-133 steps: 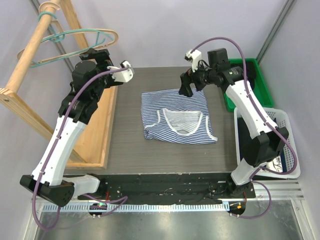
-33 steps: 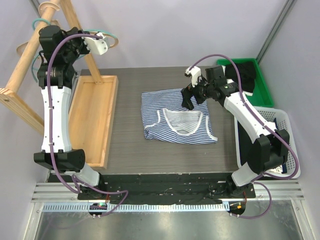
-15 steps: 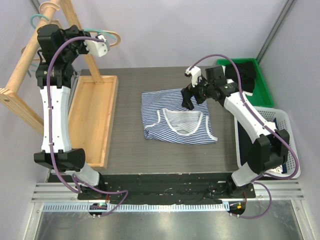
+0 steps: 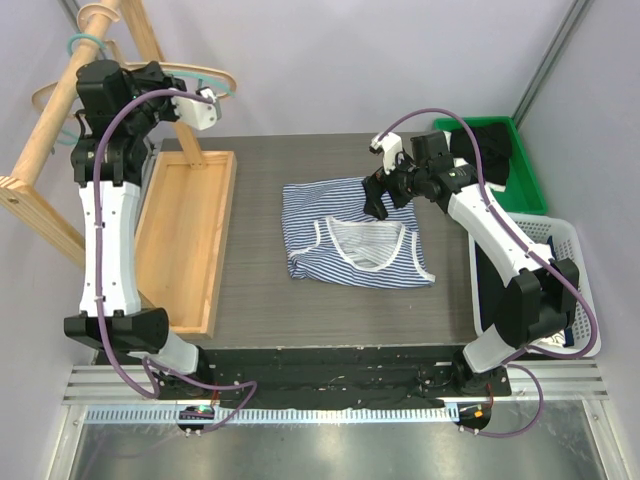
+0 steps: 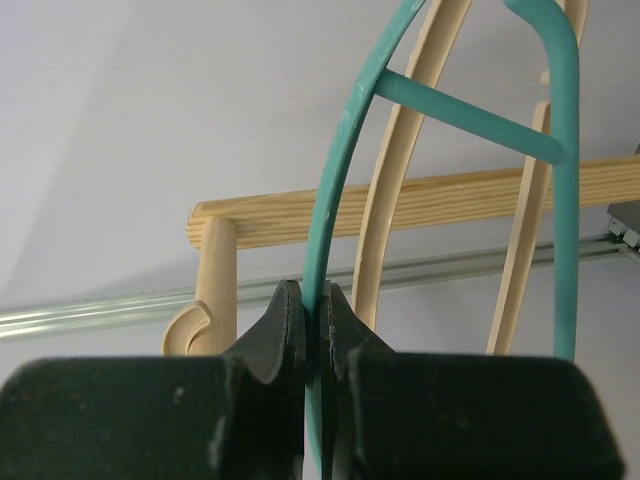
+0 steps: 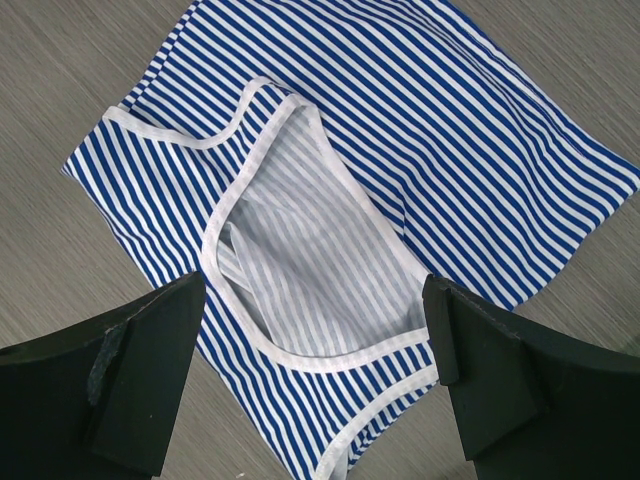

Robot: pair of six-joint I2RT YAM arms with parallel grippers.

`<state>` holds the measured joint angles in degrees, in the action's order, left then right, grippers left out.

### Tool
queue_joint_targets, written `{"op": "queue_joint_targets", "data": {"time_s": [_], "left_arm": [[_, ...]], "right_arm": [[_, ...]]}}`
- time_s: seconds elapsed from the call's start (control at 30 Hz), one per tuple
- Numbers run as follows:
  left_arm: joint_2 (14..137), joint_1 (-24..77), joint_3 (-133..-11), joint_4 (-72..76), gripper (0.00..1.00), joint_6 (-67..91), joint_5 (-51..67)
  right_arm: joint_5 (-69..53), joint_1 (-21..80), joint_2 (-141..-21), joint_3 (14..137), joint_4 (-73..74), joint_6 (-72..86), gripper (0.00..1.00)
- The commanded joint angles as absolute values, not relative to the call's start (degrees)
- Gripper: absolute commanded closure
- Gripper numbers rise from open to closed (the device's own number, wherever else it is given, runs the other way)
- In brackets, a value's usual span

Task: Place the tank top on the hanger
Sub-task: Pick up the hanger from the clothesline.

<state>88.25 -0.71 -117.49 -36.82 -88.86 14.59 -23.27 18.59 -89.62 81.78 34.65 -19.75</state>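
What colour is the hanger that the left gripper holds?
Teal-green; the hanger shows best in the left wrist view, pinched by the left gripper.

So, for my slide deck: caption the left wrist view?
Left gripper shut on the teal hanger, tan hanger and wooden rack behind.

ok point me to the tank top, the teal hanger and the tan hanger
tank top [image 4: 358, 233], top view, pale panel inside the neckline
teal hanger [image 5: 333, 200], left wrist view, middle of its curved arm
tan hanger [image 5: 373, 255], left wrist view, lower part of its left arm
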Motion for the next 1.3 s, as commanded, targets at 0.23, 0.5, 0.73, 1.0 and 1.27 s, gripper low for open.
{"op": "queue_joint_targets", "data": {"time_s": [0.23,0.5,0.73,1.0,1.27], "left_arm": [[82.80,1.32,-116.89,-37.70,1.00,-94.84,15.91],[82.79,1.23,-117.42,-38.15,1.00,-93.61,14.94],[85.43,1.32,-120.67,-35.86,1.00,-88.95,12.13],[87.19,1.23,-125.60,-35.60,1.00,-78.40,9.94],[86.57,0.97,-122.95,-30.14,1.00,-72.95,6.42]], "right_arm": [[-23.73,18.72,-88.33,82.44,36.38,-22.06,0.01],[-25.49,18.46,-85.52,83.93,42.62,-24.78,0.01],[-25.14,18.02,-86.04,85.07,45.88,-27.25,0.01],[-25.40,17.84,-88.33,87.36,47.29,-26.90,0.01],[-25.66,18.02,-88.86,87.54,47.29,-26.72,0.01]]}}
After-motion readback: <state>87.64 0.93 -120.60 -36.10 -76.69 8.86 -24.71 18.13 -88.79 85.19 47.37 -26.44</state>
